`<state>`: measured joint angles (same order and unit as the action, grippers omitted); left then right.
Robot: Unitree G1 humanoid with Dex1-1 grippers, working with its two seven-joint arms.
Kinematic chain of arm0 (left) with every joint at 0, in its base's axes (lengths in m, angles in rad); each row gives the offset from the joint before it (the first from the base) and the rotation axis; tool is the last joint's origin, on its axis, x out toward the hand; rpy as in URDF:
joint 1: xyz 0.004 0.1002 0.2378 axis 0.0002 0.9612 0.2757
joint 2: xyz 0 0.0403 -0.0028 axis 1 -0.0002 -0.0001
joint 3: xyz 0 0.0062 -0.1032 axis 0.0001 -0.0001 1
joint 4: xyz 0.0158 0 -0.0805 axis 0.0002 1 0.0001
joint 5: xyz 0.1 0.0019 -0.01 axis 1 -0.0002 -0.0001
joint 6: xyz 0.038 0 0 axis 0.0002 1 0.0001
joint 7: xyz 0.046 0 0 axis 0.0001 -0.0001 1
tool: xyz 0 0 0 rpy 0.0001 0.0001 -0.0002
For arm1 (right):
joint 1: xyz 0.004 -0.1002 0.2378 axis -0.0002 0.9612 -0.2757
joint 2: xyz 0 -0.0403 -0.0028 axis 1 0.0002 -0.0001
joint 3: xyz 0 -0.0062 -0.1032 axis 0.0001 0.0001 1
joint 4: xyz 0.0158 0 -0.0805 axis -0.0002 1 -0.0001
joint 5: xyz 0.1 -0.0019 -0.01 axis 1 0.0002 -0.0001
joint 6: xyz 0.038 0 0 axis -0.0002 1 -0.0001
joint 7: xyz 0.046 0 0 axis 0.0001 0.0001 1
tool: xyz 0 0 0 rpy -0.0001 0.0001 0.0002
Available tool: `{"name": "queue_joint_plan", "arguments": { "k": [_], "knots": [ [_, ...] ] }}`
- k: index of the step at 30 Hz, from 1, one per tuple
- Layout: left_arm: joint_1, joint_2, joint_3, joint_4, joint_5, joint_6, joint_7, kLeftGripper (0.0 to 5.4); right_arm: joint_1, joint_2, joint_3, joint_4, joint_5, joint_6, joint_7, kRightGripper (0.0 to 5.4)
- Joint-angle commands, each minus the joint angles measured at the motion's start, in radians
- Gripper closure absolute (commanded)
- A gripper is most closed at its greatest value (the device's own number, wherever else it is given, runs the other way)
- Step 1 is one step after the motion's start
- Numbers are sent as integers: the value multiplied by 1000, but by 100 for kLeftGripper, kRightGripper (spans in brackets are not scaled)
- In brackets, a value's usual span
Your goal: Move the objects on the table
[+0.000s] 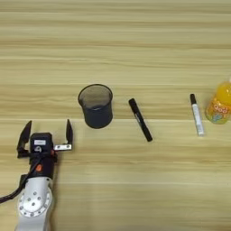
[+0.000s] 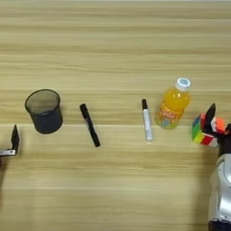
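On the wooden table a black wire-mesh pen cup stands upright. A slim black marker lies to its right. My left gripper is open and holds nothing, just left of the cup and nearer to me. At the far right, a multicoloured puzzle cube sits tilted beside my right gripper. That gripper overlaps the cube's top and is partly cut off by the picture's right edge.
A white pen with a black cap lies right of the marker. An orange drink bottle stands between that pen and the cube. Bare wood stretches across the far half of the table.
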<state>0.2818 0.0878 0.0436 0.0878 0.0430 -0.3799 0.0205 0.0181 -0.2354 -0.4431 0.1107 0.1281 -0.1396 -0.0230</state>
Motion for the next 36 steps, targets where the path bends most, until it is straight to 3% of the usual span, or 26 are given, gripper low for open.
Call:
{"name": "queue_joint_plan", "arguments": {
  "k": [1, 13, 24, 36],
  "knots": [
    [-2, -7, -60, -4, 13, 8, -51, 0, -12, -8, -6, 1, 7, 1, -12, 2],
    [-63, -8, -102, 45, 16, 3, -83, 0, -10, -11, 13, 32, -6, -6, -7, 2],
    [-68, -8, -114, 47, 14, 7, -86, 0, -2, -12, 21, 18, -4, -2, -3, 2],
    [-77, 1, -180, 79, 38, 6, -138, 0, -2, -9, 25, 18, -6, -2, -4, 2]
  ]
}}
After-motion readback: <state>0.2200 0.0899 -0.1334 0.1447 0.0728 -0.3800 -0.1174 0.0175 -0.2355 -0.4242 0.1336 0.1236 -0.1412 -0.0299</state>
